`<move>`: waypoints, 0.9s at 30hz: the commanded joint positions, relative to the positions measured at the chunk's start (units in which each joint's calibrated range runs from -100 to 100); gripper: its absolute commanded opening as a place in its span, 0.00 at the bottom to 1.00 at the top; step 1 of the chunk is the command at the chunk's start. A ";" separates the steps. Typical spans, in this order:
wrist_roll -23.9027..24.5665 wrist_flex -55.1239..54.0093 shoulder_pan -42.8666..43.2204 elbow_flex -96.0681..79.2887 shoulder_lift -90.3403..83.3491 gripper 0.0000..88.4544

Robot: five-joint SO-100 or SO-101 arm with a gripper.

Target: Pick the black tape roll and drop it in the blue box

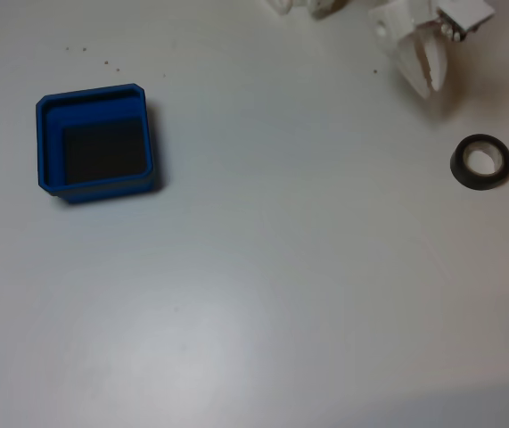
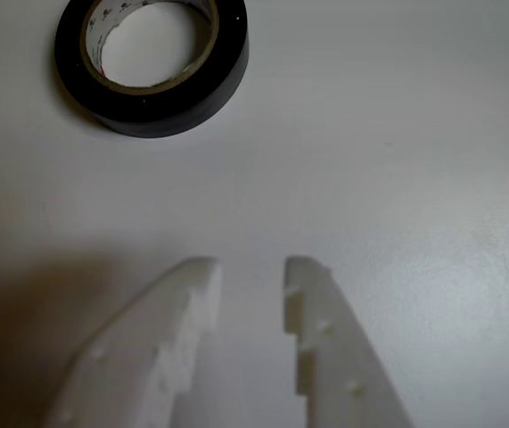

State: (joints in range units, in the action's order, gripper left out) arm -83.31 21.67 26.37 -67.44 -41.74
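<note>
While the white hand point(image 2: 250, 272) hangs above the surface point(image 1: 281, 294) with its fingers narrowly parted (holding nothing), the tape point(image 1: 480, 161) lies flat near it, at the fixed view's right, well apart from the box point(image 1: 95, 143) at left.

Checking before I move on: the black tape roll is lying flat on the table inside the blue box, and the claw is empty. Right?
Not quite. The black tape roll lies flat on the table, but outside the blue box, far to its right in the fixed view. The box holds nothing. The claw is empty, as the wrist view shows.
</note>
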 commanded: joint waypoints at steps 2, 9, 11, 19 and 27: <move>0.21 7.53 0.54 11.83 5.29 0.01; 0.39 25.68 0.64 30.79 13.82 0.01; 0.39 29.15 0.64 35.55 17.00 0.01; 2.14 33.77 2.99 49.20 29.54 0.01; 8.45 33.85 8.95 56.93 38.23 0.01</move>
State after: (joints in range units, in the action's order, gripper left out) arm -75.79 55.01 34.19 -16.05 -5.00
